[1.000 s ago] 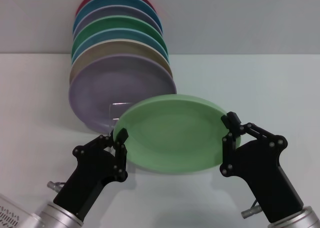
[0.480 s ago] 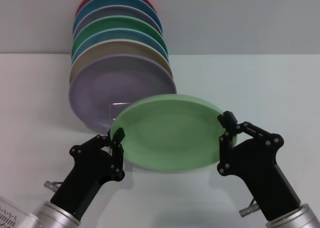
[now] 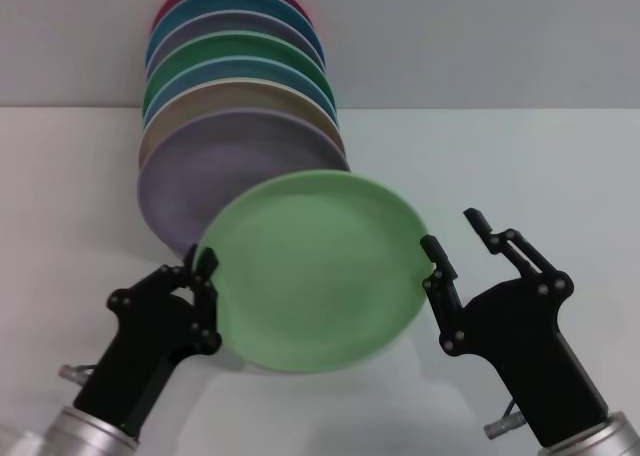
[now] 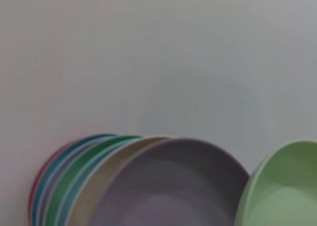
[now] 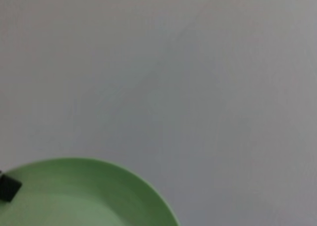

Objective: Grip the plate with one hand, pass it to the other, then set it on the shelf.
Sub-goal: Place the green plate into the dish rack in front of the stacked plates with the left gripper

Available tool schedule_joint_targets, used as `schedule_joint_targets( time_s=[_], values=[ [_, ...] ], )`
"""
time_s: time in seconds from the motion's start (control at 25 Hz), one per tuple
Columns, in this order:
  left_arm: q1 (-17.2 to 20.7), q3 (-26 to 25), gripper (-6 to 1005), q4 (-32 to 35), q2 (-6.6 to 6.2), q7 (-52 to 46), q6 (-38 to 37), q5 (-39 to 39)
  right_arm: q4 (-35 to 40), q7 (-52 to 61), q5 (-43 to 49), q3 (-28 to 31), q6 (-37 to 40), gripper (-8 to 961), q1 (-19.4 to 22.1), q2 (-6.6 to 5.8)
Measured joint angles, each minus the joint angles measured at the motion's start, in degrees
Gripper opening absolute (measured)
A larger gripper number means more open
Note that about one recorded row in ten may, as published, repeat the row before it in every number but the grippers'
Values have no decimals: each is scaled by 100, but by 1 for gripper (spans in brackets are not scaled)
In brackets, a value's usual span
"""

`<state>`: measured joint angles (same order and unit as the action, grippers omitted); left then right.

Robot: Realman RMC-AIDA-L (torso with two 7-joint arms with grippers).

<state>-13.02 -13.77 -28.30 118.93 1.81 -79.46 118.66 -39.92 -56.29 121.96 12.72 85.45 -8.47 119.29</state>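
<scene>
The plate (image 3: 312,269) is held tilted above the table (image 3: 540,166), pinched at its nine o'clock edge by the left gripper (image 3: 205,268), whose jaws are pressed onto the rim. The right gripper (image 3: 458,238) stands at the plate's three o'clock with its jaws spread, the near finger just beside the rim and not gripping it. A row of upright plates (image 3: 240,126) stands at twelve o'clock; the shelf is hidden behind the plate. By judgement, the handover is done and placement is in hand: the plate should be stood upright, carried toward twelve o'clock, and lowered in front of the lilac plate (image 3: 200,176) without knocking it.
</scene>
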Motion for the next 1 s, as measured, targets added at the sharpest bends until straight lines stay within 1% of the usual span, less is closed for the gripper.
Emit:
schedule_joint_targets(
  time_s=[0.08, 0.12, 0.2, 0.32, 0.4, 0.48, 0.52, 0.6, 0.76, 0.84, 0.88, 0.92, 1.0],
  values=[
    [72, -22, 58, 0, -16, -12, -211, 0, 17, 99, 5, -42, 64, 296, -2, -3],
    [159, -58, 57, 5, -34, -53, -502, 0, 46, 159, 6, -105, 95, 333, -23, -3],
    [192, -70, 54, 14, -41, -72, -629, -1, 57, 171, 7, -131, 99, 409, -34, -3],
    [282, -193, 52, 103, -49, -91, -1132, -2, 113, 182, 10, -241, 101, 409, -74, -3],
    [291, -268, 52, 151, -44, -91, -1263, 1, 137, 182, 11, -259, 102, 409, -87, -2],
    [274, -377, 53, 259, -36, -92, -1505, 0, 246, 184, 12, -277, 98, 408, -116, 1],
    [227, -493, 53, 380, -30, -92, -1769, 4, 302, 184, 12, -278, 85, 408, -129, 6],
    [193, -555, 53, 440, -31, -88, -1885, 9, 415, 188, -6, -270, 1, 408, -151, 19],
    [-65, -779, 53, 877, -31, -35, -2322, 35, 535, 368, -58, -146, -171, 408, -183, 34],
    [-317, -969, 53, 1290, -29, 38, -2546, 34, 646, 587, -229, -57, -252, 408, -244, 40],
    [-317, -969, 54, 1290, -29, 38, -2546, 34, 646, 587, -229, -57, -252, 408, -244, 40],
    [-456, -1011, 54, 1491, -30, 183, -2592, 43, 672, 649, -455, -57, -306, 407, -303, 44],
    [-522, -1003, 54, 1586, -32, 303, -2601, 46, 679, 658, -555, -56, -324, 407, -326, 44]
  ],
)
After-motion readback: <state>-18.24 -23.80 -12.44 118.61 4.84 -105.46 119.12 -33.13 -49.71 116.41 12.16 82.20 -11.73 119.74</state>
